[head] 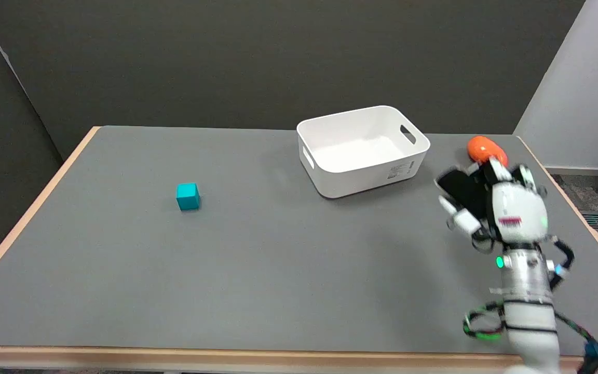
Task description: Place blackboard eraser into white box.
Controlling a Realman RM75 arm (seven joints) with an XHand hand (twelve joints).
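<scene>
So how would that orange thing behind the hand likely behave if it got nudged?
The orange object looks rounded and smooth, so it would probably roll or slide instead of staying put. It sits near the table's far right corner, so a push could send it off. The right hand partly hides it, so its full shape is unclear.

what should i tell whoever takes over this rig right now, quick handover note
Right hand: over the table's right side, holding the eraser; the picture is blurred there.
Eraser: the black block held in the right hand, outside the box.
White box: upright at the back middle, left of the hand, nothing visible inside.
Blue cube: far left, not part of the job.
Done: nothing in the box yet.
Left: keep hold of the eraser, carry it left, release it in the box.
</scene>
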